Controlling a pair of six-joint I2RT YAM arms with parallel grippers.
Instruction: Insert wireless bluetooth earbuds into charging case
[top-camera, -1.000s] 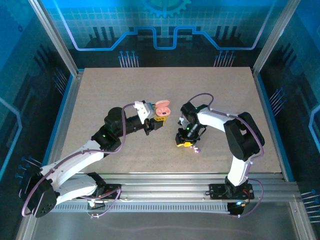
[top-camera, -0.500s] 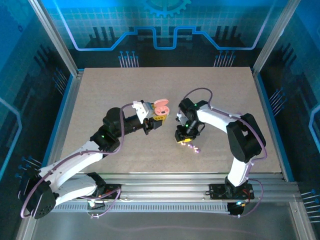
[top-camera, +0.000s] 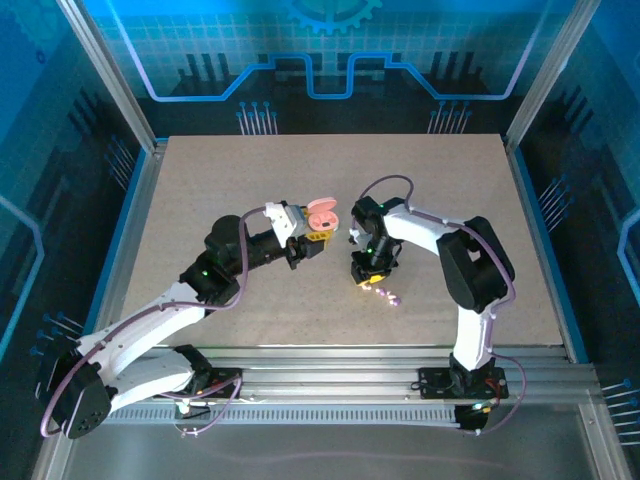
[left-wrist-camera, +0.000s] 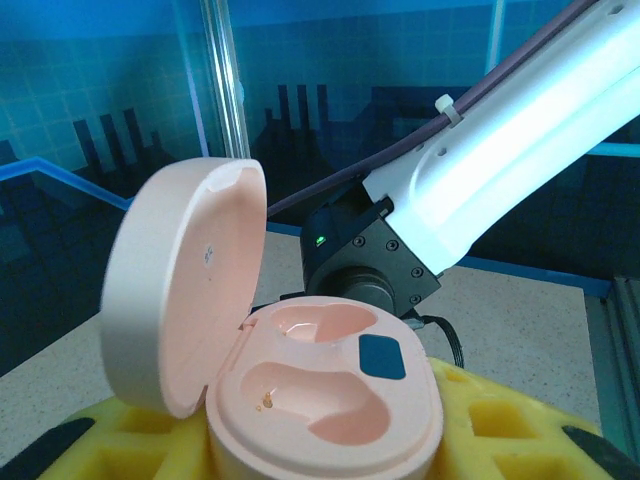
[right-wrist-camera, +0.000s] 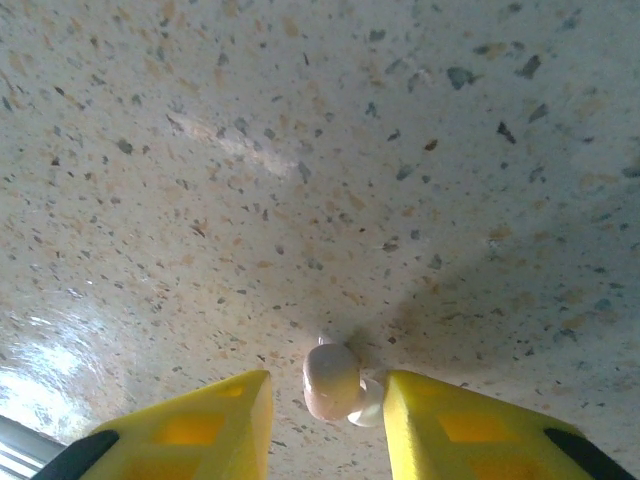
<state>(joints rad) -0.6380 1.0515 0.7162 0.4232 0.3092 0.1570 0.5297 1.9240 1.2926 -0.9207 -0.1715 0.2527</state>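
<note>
Left side: left fingers (left-wrist-camera: 500, 440) clamped on pink charging case (left-wrist-camera: 320, 400), lid hinged open, held over the tabletop (top-camera: 220, 170). Right side: right fingers (right-wrist-camera: 200, 425) apart, down at the tabletop, straddling one pinkish earbud (right-wrist-camera: 331, 380). Lilac earbud (top-camera: 393, 297) lies loose just beside.

Two arms at one table (top-camera: 200, 190): the left arm (top-camera: 165, 315) and the right arm (top-camera: 470, 265). One pink case (left-wrist-camera: 250, 450), lid up, with two wells (left-wrist-camera: 300, 395). Two earbuds lie near, right of centre: one pinkish earbud (right-wrist-camera: 333, 381), one lilac earbud (top-camera: 396, 299); any more are too small to tell.
</note>
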